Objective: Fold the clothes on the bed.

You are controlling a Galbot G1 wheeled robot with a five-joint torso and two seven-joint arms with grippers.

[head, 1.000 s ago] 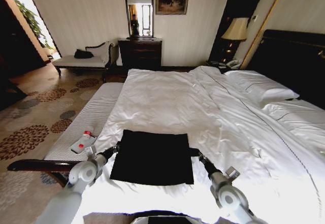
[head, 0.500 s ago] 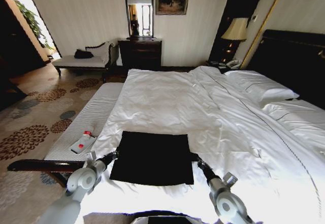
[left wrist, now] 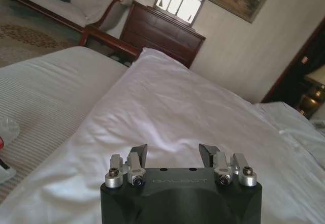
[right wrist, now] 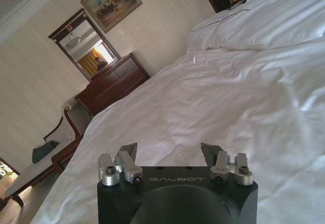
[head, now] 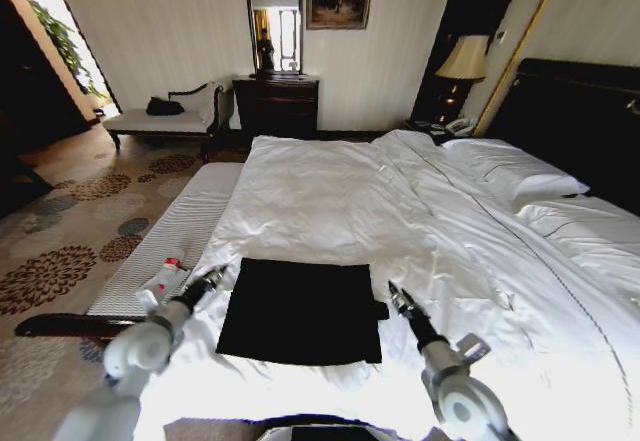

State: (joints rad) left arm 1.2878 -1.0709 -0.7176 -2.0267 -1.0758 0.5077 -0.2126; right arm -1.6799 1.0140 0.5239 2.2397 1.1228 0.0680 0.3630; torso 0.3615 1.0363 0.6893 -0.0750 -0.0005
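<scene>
The black shirt (head: 300, 310) is lying folded into a flat, neat rectangle at the near edge of the white bed (head: 420, 221). The left gripper (head: 213, 275) and right gripper (head: 393, 292) are flanking it, fingers apart, gripping nothing.

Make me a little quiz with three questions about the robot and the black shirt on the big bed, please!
1. True or false: the left gripper is holding the black T-shirt.
2. What lies on the striped bench beside the bed? A) a pillow B) a small white item with red on it C) a lamp
3. Fill in: the T-shirt lies folded flat between the two ____.

Key:
1. False. Its fingers are spread with nothing between them, beside the shirt's edge.
2. B
3. Grippers: the left one on one side and the right gripper, also open, on the other.
</scene>
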